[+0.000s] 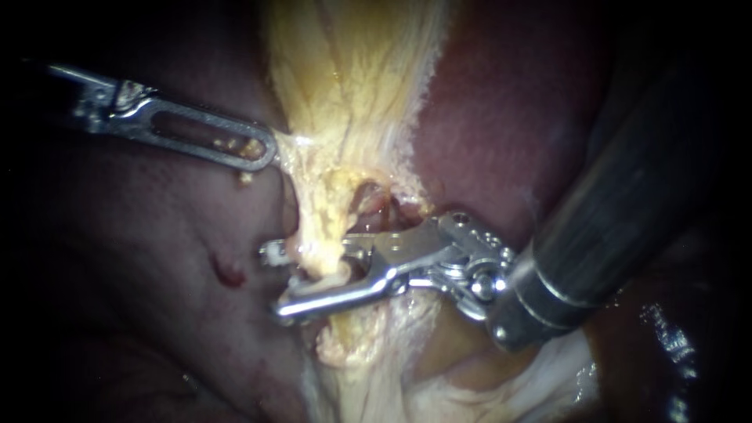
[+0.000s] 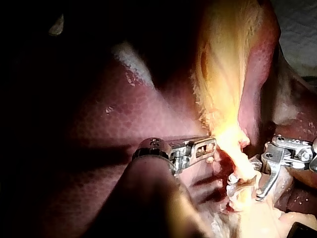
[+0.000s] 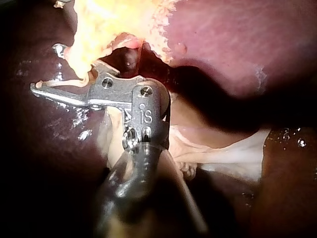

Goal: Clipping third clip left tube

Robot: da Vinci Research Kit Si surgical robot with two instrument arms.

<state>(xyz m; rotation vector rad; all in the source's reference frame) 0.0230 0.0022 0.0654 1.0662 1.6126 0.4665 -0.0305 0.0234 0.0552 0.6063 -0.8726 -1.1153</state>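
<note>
Yellow tube (image 1: 323,262) is straddled at centre by the spread jaws of the right instrument (image 1: 274,282). Open liver (image 1: 141,266) is seen at 9 o'clock. At 10 o'clock the edge of the tissue (image 1: 345,94) is pinched by the left instrument (image 1: 265,150).

Liver (image 1: 133,258) maroon, finely mottled; tube (image 1: 319,235) pale yellow, fibrous streaks.

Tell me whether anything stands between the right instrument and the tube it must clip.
Nothing visible does. The right instrument is open astride the tube. The left instrument, shut on yellow tissue, is off to one side.
</note>
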